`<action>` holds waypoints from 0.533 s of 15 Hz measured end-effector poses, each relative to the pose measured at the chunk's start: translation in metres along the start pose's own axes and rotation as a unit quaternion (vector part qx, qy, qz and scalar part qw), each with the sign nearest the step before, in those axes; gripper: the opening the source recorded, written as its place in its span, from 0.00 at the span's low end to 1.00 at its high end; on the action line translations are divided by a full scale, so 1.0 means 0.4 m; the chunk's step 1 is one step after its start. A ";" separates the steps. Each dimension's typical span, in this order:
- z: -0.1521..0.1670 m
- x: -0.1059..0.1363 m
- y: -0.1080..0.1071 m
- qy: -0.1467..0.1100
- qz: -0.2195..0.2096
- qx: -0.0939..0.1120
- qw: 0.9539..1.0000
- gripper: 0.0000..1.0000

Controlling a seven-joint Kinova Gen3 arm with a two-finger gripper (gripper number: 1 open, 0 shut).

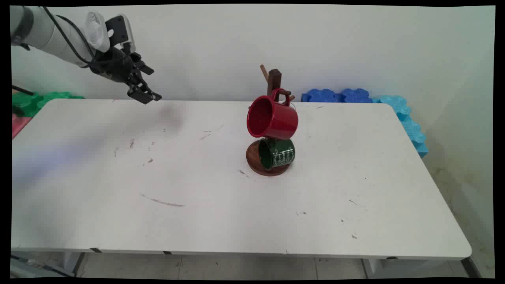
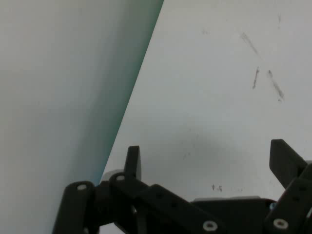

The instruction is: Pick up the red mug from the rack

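My gripper (image 1: 146, 96) hangs in the air above the table's far left part, open and holding nothing. In the hand view its two black fingers (image 2: 132, 161) stand wide apart over bare white tabletop beside the table's far edge and the wall. Well to its right, a wooden mug tree (image 1: 273, 81) on a round brown base (image 1: 256, 162) carries a red mug (image 1: 272, 118) hooked by its handle, mouth facing left. Below the red mug a dark green mug (image 1: 277, 153) with white markings hangs just over the base.
The white table (image 1: 197, 205) shows scuff marks. Blue foam blocks (image 1: 339, 96) lie behind the far right edge and run down the right side. Green and red foam pieces (image 1: 27, 103) sit off the far left corner. The wall stands close behind.
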 end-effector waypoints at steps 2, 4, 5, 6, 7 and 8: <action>-0.003 0.009 0.006 0.002 -0.006 0.001 1.000 1.00; -0.008 0.025 0.017 0.005 -0.013 0.002 1.000 1.00; -0.011 0.034 0.025 0.007 -0.018 0.002 1.000 1.00; -0.014 0.042 0.034 0.008 -0.023 0.001 1.000 1.00; -0.017 0.052 0.045 0.011 -0.029 0.000 1.000 1.00; -0.020 0.061 0.055 0.013 -0.034 -0.001 0.999 1.00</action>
